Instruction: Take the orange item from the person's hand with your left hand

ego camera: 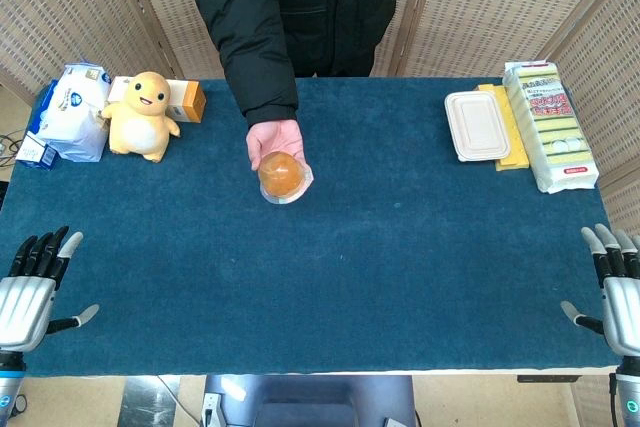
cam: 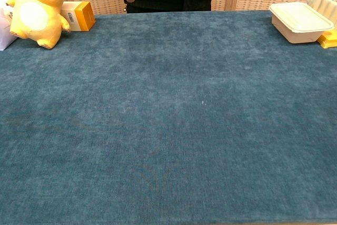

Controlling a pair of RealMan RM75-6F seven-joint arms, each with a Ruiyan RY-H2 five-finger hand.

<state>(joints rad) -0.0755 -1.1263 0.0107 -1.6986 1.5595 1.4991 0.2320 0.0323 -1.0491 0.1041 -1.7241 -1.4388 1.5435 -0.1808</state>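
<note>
Orange jelly in a clear plastic cup sits on the person's upturned palm point(ego camera: 276, 141) over mid-table, so my empty, spread-fingered left hand point(ego camera: 32, 285) (right point(ego camera: 618, 287) equally idle) should approach slowly and cup from beside, avoiding their fingers.

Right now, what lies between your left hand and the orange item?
Only bare blue table separates the left hand from the orange item, per the head view.
</note>
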